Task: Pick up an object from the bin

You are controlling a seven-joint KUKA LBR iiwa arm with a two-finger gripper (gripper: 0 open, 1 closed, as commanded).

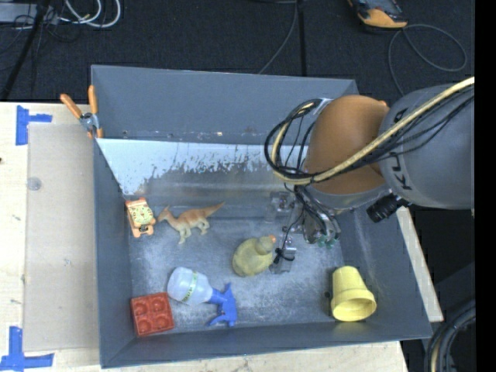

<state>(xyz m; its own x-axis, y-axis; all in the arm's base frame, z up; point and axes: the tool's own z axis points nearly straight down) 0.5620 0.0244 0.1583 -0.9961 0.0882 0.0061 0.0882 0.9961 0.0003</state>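
Where the gripper hangs, olive toy and yellow cup lie close.

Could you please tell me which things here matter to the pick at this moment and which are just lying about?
Part of the job: gripper; olive-green soft toy, the nearest thing beside it.

Lying about: tan dinosaur; small orange toy; red brick; clear spray bottle with a blue trigger head; yellow cup.

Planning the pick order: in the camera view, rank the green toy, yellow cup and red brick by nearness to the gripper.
1. Green toy, mid-bin, right beside the gripper.
2. Yellow cup, front right corner.
3. Red brick, front left corner.
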